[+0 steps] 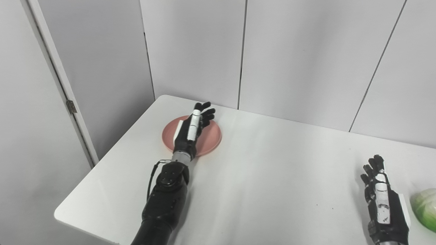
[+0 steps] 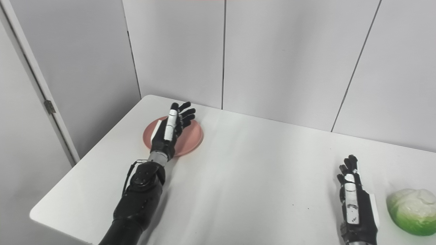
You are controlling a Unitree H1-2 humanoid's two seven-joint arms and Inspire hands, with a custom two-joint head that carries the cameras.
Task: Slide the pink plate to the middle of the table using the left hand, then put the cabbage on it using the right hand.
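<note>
Toward the far left corner of the white table point(image 1: 259, 177) lies the pink plate point(image 1: 211, 137), flat on the surface and close to the table's left and back edges. Over it reaches the left hand point(image 1: 190, 131), its forearm stretched out long from the bottom edge, wrist near the plate's closer rim. That hand stands on edge, thumb side up, with the fingers point(image 1: 206, 110) extended and slightly fanned past the plate's far rim, holding nothing. Whether its lower edge actually touches the plate is hard to judge from these views; it may be just above it.

Well apart, at the near right of the table, the right hand point(image 2: 354, 204) rests low, also turned on edge, its fingers straight, pointing away from the robot and gripping nothing. Just beside it, to its right, sits the cabbage point(image 2: 412, 211), pale green and round, on the table and not touching the hand.
</note>
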